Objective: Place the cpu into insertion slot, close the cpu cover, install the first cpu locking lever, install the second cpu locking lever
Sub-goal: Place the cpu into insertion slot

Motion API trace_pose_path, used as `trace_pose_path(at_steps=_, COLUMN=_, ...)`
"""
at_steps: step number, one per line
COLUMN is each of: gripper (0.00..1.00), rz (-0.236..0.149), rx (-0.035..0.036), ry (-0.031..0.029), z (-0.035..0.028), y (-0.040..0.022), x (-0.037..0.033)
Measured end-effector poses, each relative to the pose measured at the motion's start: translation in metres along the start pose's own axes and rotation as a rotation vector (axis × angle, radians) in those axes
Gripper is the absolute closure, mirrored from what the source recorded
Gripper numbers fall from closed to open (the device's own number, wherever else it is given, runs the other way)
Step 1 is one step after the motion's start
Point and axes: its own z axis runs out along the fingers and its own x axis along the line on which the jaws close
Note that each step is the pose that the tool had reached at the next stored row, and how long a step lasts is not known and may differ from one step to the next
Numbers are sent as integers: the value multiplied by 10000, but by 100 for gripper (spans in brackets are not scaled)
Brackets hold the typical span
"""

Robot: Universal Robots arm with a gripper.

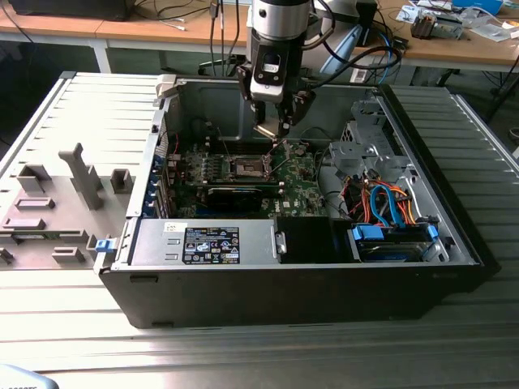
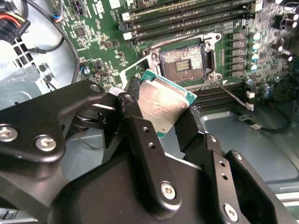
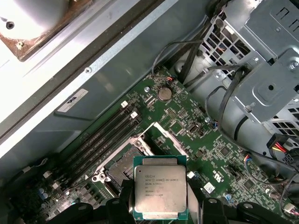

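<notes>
The cpu [image 2: 164, 103], a small flat square chip with a dull silver-grey metal top and a green rim, is in the air above the board rather than seated, pinched by two opposite edges between the black fingers [image 2: 135, 122] of the tool [image 2: 161, 114]. The tool is closed down to the chip's width and grips nothing else. In the first wrist view the cpu [image 3: 160, 192] hangs in front of the insertion slot [image 3: 122, 166], a square black socket with a dark centre and a metal rim, and covers part of it. In the second wrist view the chip sits tilted, just short of the insertion slot [image 2: 183, 65], whose contact field lies bare. The cpu cover [image 3: 169, 136], a thin silver-grey metal frame, appears to stand raised beside the socket, and a thin wire lever [image 2: 232, 94] angles away from one corner, seemingly unlatched. By that reading no step is finished: the chip is not yet placed, the cover not closed, neither lever locked. Around the socket spreads the green motherboard [image 1: 302, 185] with its long black memory slots [image 2: 187, 18]. In the exterior view the tool [image 1: 274, 128] hovers over the insertion slot [image 1: 247, 168] inside the open black computer case [image 1: 284, 288], which lies on a ribbed metal tabletop [image 1: 243, 352].
</notes>
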Motion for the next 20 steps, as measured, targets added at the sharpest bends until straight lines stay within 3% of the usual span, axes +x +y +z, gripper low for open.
trace_pose_path(at_steps=1, gripper=45, rz=1, rx=66, ry=-61, z=0, y=0, x=0)
trace_pose_path(at_steps=5, gripper=45, rz=13, rx=227, ry=-209, z=0, y=0, x=0)
trace_pose_path(at_steps=12, gripper=45, rz=25, rx=362, ry=-334, z=0, y=0, x=0)
trace_pose_path(at_steps=20, gripper=45, rz=118, rx=417, ry=-387, z=1, y=0, x=0)
